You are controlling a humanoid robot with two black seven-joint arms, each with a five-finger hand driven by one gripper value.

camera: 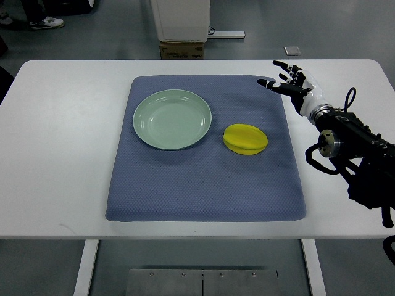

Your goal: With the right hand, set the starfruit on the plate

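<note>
The yellow ribbed starfruit (245, 139) lies on the blue-grey quilted mat (185, 197), toward its right edge — not yet grasped. Just left of it, the pale green round plate (148, 139) holds nothing. Farther back, the right hand (290, 83) hovers over the mat's far right corner, fingers spread, holding nothing. Grasp, transfer and release all remain.

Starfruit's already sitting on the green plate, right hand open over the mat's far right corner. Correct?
Not quite. The top view shows the starfruit lying on the blue mat, to the right of the green plate and apart from it; the plate holds nothing. The right hand is open over the mat's far right corner, as you said.
</note>
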